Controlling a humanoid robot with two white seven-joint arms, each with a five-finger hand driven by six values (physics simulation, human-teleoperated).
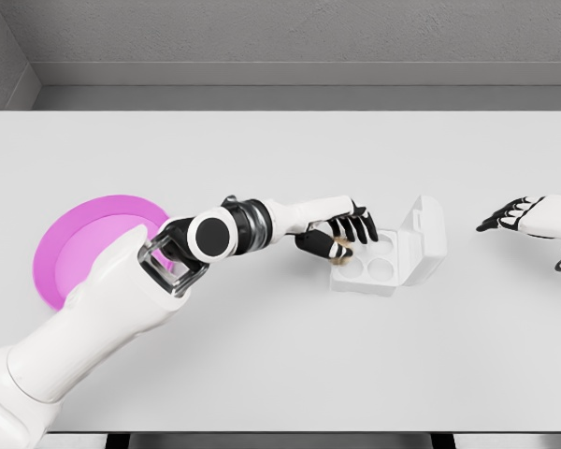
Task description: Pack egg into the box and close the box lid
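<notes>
The left arm reaches across the white table from the lower left, its forearm passing over the edge of a pink plate that lies flat on the left side. The left hand is at the far-left corner of the box, fingers curled down around a small brownish egg — the egg shows between the dark fingertips, right at the rim of the box's back-left cup. Whether it already sits in the cup or hangs just above it, I cannot tell from here.

The box is white, a small tray with round hollows; two of them on the near side show bare. Its lid stands open, hinged along the right side and tilted up and away from the tray.

The right hand is over by the table's right edge, well apart from the box, fingers loosely extended and pointing left — it holds nothing.

Beyond the table's far edge runs a grey wall.
</notes>
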